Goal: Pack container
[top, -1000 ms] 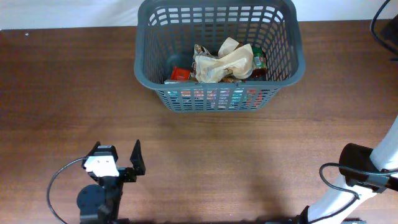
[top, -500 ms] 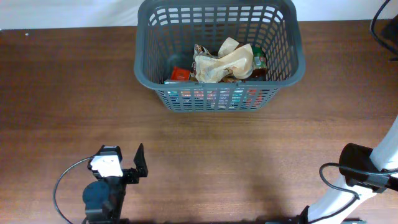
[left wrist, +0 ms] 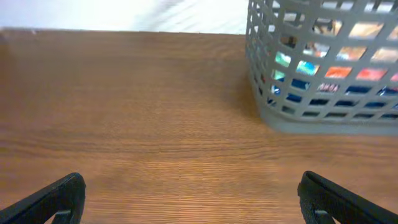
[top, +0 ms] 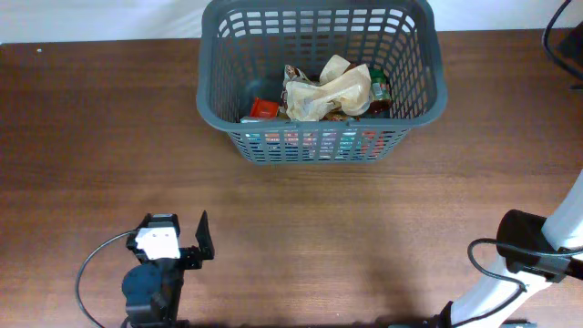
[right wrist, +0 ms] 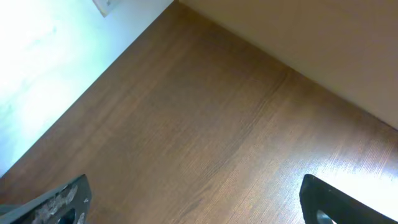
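Overhead, the left gripper (left wrist: pixel 196 202) sits by the near-left edge of the table (top: pixel 364 228), jaws wide and empty; the container (top: pixel 319 144) stands far centre, wrapped groceries (top: pixel 328 89) heaped inside; the right gripper (right wrist: pixel 199 202), far right and mostly out of view, gapes empty too; packing looks finished, nothing loose showing; the next move probably calls only for parking.
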